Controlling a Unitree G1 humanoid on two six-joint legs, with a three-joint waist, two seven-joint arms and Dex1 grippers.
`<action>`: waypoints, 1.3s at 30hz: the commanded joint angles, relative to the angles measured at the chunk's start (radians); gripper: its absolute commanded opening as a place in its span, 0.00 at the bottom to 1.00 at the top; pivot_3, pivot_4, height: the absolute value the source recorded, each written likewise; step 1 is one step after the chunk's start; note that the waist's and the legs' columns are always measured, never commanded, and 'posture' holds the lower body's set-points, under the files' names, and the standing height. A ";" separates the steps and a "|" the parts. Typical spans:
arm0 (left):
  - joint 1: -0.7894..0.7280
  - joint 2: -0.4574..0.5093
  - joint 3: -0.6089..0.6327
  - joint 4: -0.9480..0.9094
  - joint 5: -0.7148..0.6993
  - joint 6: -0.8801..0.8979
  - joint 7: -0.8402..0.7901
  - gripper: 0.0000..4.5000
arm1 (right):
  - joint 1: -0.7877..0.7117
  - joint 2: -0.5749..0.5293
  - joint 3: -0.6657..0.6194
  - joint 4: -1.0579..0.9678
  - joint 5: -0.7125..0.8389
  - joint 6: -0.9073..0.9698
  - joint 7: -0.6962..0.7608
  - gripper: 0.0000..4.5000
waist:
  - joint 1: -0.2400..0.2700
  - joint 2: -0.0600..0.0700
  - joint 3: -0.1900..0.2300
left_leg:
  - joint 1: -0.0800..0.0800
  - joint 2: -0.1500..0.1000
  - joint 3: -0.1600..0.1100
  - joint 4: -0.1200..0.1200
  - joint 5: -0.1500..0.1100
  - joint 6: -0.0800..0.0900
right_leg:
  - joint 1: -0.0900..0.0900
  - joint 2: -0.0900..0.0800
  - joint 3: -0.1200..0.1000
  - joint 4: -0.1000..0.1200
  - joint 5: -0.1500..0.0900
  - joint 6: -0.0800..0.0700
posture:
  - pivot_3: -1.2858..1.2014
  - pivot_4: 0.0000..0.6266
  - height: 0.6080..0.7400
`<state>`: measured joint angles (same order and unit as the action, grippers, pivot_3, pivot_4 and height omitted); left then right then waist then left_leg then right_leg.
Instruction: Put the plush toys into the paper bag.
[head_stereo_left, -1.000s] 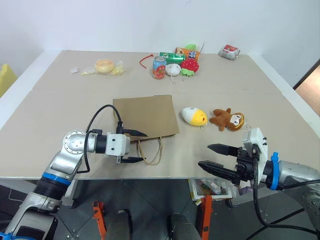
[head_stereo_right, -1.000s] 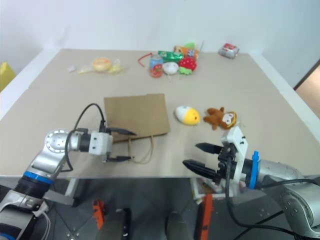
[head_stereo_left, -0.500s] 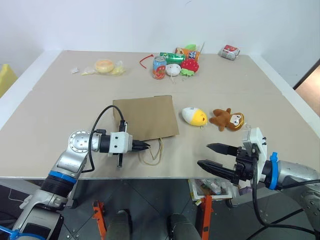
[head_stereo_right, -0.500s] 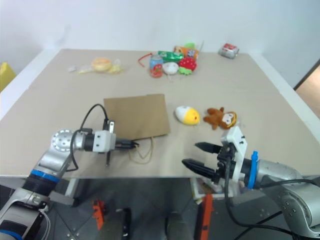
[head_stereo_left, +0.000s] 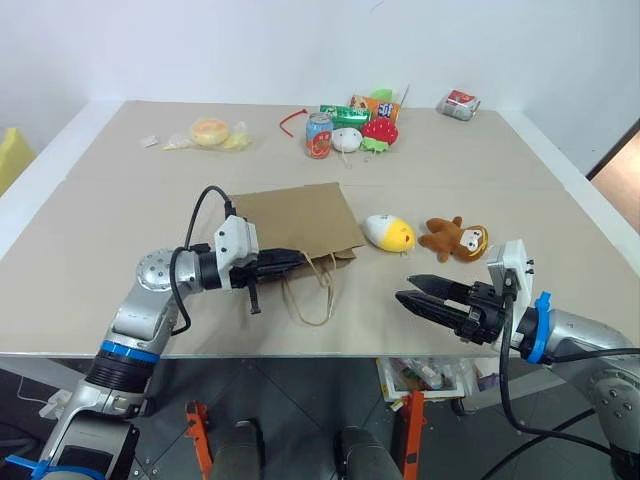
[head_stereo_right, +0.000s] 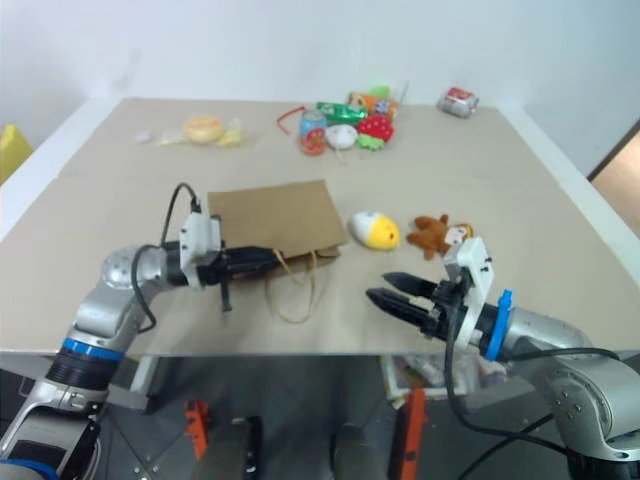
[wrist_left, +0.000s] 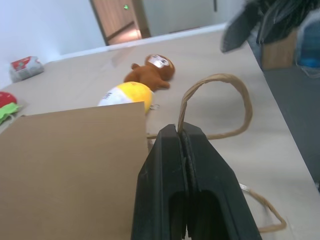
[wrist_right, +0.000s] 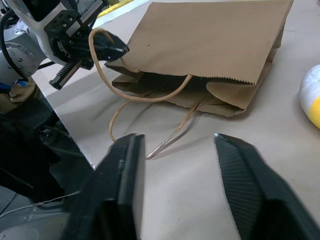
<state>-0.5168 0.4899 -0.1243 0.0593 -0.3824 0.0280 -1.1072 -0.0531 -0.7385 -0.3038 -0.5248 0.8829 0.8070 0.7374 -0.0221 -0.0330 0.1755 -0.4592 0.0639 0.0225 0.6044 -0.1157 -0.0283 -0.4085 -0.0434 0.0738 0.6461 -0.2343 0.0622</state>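
The brown paper bag (head_stereo_left: 295, 225) lies on its side on the table, mouth toward me. My left gripper (head_stereo_left: 300, 262) is shut on one twisted loop handle (wrist_left: 220, 77) and holds the bag's upper side raised, so the mouth (wrist_right: 165, 82) gapes a little. The second handle (head_stereo_left: 322, 295) trails on the table. Right of the bag lie the yellow and white egg plush (head_stereo_left: 388, 233) and the brown monkey plush (head_stereo_left: 455, 240). My right gripper (head_stereo_left: 406, 289) hovers near the front edge, pointing at the bag's mouth, open with nothing between its fingers.
At the back of the table (head_stereo_left: 120, 220) stand a drink can (head_stereo_left: 318, 135), a red strawberry toy (head_stereo_left: 379, 131), a small white round toy (head_stereo_left: 346, 139) and snack packets (head_stereo_left: 345, 113). A crushed can (head_stereo_left: 458, 104) lies far right, a wrapped bun (head_stereo_left: 209, 132) far left.
My left gripper shut on the bag's handle and rose, lifting the bag's near edge off the table. The right gripper's fingers have drawn closer together.
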 joint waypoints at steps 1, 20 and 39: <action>-0.030 -0.003 0.039 -0.075 -0.043 0.064 0.031 0.00 | -0.045 0.027 0.059 -0.011 0.001 -0.009 -0.016 0.01 | 0.000 0.000 0.000 | 0.000 0.000 0.000 0.000 0.000 0.000 | 0.000 0.000 0.000 0.000 0.000 0.000 | 0.52 0.24 1.00; -0.042 -0.040 0.075 -0.153 -0.089 0.186 0.111 0.00 | -0.450 0.365 0.468 0.351 -0.420 -0.177 -0.178 0.01 | -0.001 0.001 0.000 | -0.002 0.000 -0.004 -0.001 0.000 0.000 | -0.001 0.003 0.000 0.000 0.000 0.000 | 0.52 0.24 1.00; -0.115 -0.087 0.096 -0.074 -0.056 0.256 0.254 0.00 | -0.517 0.495 0.449 0.517 -0.660 -0.305 -0.371 0.01 | -0.002 0.001 0.000 | -0.002 0.000 -0.005 -0.002 0.001 0.000 | -0.002 0.004 0.000 0.000 0.000 0.000 | 0.52 0.24 1.00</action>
<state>-0.5803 0.4125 -0.0599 -0.0550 -0.4770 0.2733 -0.9253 -0.5480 -0.2588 0.1916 -0.0030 0.2236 0.5317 0.3845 -0.0236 -0.0324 0.1759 -0.4611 0.0641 0.0176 0.6027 -0.1151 -0.0281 -0.4107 -0.0392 0.0736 0.6466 -0.2341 0.0622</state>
